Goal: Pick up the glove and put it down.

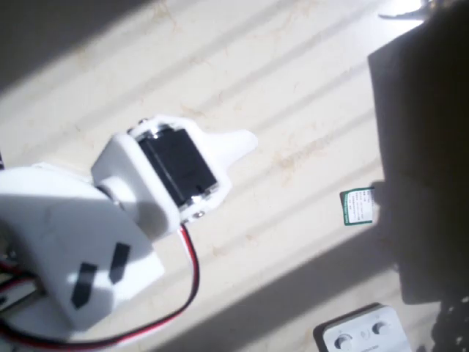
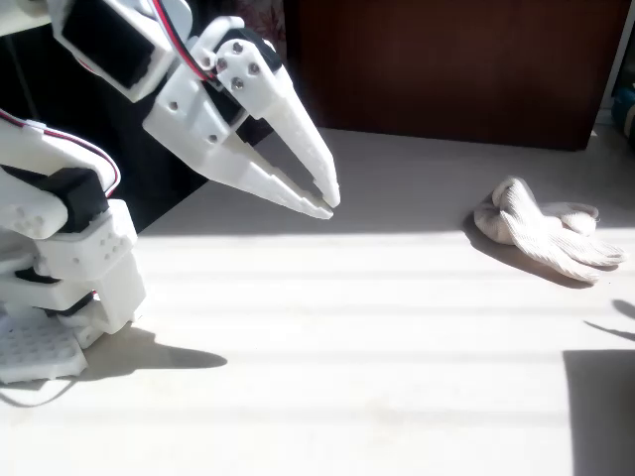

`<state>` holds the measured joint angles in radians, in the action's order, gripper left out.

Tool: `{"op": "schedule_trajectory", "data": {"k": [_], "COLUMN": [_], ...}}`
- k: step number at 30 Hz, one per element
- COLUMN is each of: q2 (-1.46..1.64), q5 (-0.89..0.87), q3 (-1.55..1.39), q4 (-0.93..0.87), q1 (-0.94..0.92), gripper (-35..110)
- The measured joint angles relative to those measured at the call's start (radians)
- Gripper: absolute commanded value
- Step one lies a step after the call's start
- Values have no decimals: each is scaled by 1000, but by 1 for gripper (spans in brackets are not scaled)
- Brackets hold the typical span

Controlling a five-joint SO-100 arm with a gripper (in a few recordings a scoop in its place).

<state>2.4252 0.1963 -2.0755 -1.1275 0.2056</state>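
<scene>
On the table [image 2: 327, 327], at about 3 o'clock in the fixed view, lies the glove [image 2: 544, 230], crumpled, half in shade, half in the sun stripes. It sits well apart from the arm [image 2: 69, 228], which stands at 9 o'clock. I judge the step in hand as the approach: nothing is grasped yet.

The gripper [image 2: 322, 201] hangs in the air at about 11 o'clock, tips pointing down toward the glove's side. Its jaws stand nearly together, with a thin gap at the tips, and they hold nothing.

In the overhead view the gripper [image 1: 245, 141] points toward 3 o'clock, where a small green-and-white card [image 1: 358, 206] shows at the edge of deep shadow. The glove is not seen in this view. A white box [image 1: 363, 334] sits at 5 o'clock; I would keep clear of it.

Procedure as I judge it:
1. Spread the jaws wide before descending.
2. Travel toward the glove while high.
3. Come down over the thickest fold, not a fingertip.
4. Close firmly; soft fabric may slip.
</scene>
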Motion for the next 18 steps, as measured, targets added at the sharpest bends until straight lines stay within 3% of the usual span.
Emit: {"op": "schedule_trajectory", "data": {"k": [7,18], "q2": [-434,-1037], "q5": [0,-74], "q3": [396,804], "q4": [23,262], "q1": [173,344], "gripper": [1,1]}}
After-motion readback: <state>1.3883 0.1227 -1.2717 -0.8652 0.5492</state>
